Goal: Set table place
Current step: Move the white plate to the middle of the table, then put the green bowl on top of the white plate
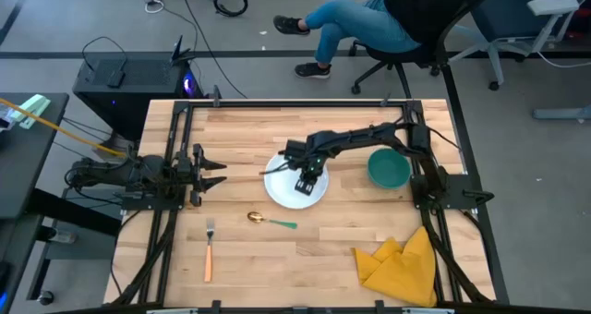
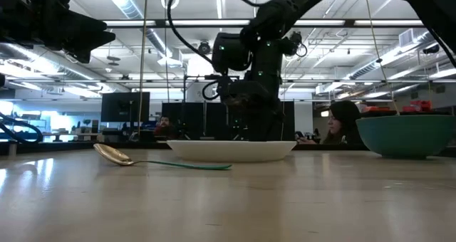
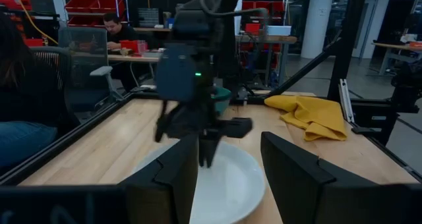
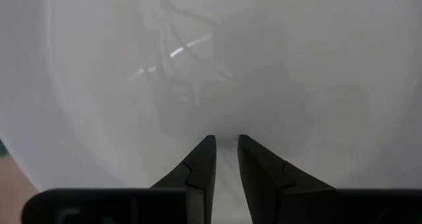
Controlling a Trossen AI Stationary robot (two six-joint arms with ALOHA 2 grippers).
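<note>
The right gripper (image 1: 307,182) hangs over the white plate (image 1: 284,192) in the middle of the table (image 1: 277,268), pointing down into it; from its wrist camera the two fingers (image 4: 201,165) stand close together with a thin gap between them, tips right at the plate's surface (image 4: 297,66), and I cannot tell whether they pinch its rim. From table height the plate (image 2: 206,150) sits flat on the wood.

The teal bowl (image 1: 389,168) rests to the right of the plate, apart from it. The gold spoon with its teal handle (image 1: 270,222) lies just near of the plate, and the orange-handled fork (image 1: 209,252) lies further left and nearer, well apart. A crumpled yellow cloth (image 1: 403,263) sits at the near right corner.

The left gripper (image 1: 214,174) waits at the left side of the table, jaws part open, facing the plate.
</note>
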